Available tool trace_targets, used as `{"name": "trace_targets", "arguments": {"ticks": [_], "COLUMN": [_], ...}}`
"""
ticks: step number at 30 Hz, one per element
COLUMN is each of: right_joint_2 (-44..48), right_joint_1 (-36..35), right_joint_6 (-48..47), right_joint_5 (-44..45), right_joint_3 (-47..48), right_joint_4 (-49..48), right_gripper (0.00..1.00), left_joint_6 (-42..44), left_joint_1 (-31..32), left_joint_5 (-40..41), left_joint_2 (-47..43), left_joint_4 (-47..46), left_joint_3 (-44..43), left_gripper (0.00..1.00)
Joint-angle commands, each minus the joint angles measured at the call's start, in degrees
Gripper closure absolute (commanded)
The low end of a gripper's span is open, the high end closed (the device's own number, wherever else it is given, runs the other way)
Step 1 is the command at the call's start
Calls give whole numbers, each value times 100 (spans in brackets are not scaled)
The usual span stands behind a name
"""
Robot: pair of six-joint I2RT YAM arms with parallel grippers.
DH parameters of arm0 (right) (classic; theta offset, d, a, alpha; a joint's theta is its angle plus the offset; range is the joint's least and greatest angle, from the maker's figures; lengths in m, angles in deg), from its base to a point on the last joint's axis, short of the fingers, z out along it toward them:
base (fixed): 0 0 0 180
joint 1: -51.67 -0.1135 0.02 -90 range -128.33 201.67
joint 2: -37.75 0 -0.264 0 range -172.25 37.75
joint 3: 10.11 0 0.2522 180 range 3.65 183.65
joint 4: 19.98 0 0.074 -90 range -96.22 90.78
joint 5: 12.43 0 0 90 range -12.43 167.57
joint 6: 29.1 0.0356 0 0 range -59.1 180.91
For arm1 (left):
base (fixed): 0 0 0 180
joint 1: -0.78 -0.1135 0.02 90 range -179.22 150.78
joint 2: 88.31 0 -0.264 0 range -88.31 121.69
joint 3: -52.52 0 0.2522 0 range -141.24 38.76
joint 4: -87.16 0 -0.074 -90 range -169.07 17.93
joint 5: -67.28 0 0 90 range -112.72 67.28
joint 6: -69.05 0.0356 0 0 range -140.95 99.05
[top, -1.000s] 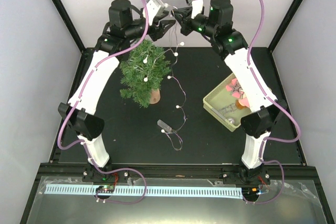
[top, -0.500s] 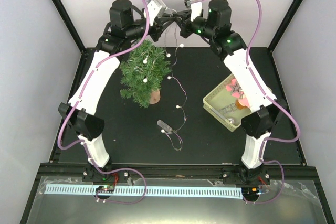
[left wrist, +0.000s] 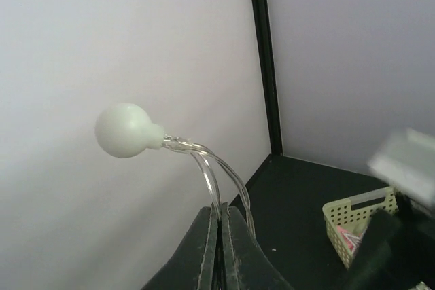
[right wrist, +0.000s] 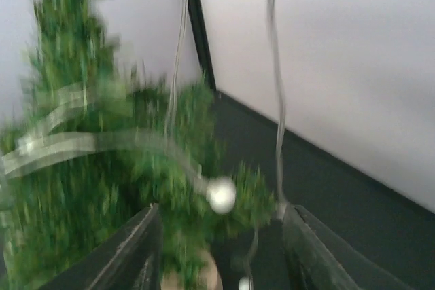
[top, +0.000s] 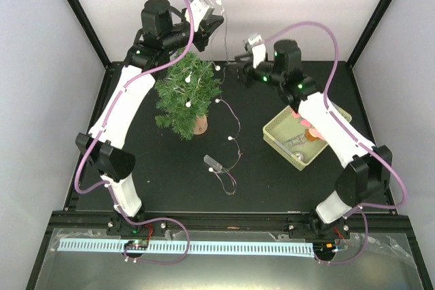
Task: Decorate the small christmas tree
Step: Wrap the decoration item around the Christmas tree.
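Observation:
The small christmas tree [top: 187, 96] stands at the back left of the black table, with a string of white bulbs partly draped over it. High above the tree, my left gripper [top: 212, 26] [left wrist: 221, 214] is shut on the clear wire of the light string, and one white bulb [left wrist: 124, 130] sticks up past its tips. The rest of the string [top: 234, 127] hangs down and trails over the table. My right gripper [top: 239, 74] [right wrist: 221, 236] is open to the right of the tree and faces it. A bulb [right wrist: 221, 195] and a hanging wire [right wrist: 275, 100] lie beyond its fingers, ungripped.
A pale green basket [top: 299, 139] [left wrist: 357, 219] with pink ornaments sits at the right, under the right arm. The string's small battery box [top: 214, 163] lies mid-table. White walls and black frame posts close in the back corners.
My left gripper has shut on the light string. My right gripper has let go of the string, opened, and dropped down and toward my base, away from the left one.

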State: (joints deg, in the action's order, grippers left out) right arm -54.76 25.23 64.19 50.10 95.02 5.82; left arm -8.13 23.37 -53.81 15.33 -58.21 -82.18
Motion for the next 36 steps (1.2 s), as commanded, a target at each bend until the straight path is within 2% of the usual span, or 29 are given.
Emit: {"name": "trace_targets", "arguments": {"ticks": [1, 5, 7, 14, 18, 21, 24, 26, 29, 31, 36], "right_joint_2": [602, 744, 532, -560, -943, -1197, -1433, -1546, -1541, -1400, -743], "right_joint_1": [-11, -11, -15, -52, -83, -76, -72, -72, -74, -73, -72], "right_joint_6": [-203, -230, -105, 42, 68, 9, -115, -145, -92, -52, 88], "right_joint_5": [-270, -293, -451, -675, -581, -281, -351, -475, -544, -564, -340], "right_joint_3": [-1555, -2948, -3268, -3245, -3177, -3043, -2822, -2748, -2774, -2863, -3099], "right_joint_4": [-1038, -2041, -2392, -2667, -2776, -2619, -2338, -2272, -2298, -2334, -2024], "right_gripper": [47, 46, 46, 46, 42, 40, 41, 52, 81, 97, 99], "left_joint_6": [98, 99, 77, 27, 41, 77, 125, 169, 232, 290, 449], "left_joint_1": [26, 24, 26, 35, 43, 42, 37, 35, 38, 39, 35], "left_joint_5": [44, 43, 30, 4, 2, 4, -12, -3, 17, 39, 135], "left_joint_2": [-20, -27, -19, -6, 1, -1, -9, -12, -19, -32, -100], "left_joint_4": [-238, -252, -277, -352, -358, -333, -275, -247, -215, -206, -188], "left_joint_3": [-132, -118, -114, -104, -105, -104, -104, -105, -102, -112, -122], "left_gripper": [98, 98, 98, 98, 98, 98, 98, 98, 98, 98, 99]}}
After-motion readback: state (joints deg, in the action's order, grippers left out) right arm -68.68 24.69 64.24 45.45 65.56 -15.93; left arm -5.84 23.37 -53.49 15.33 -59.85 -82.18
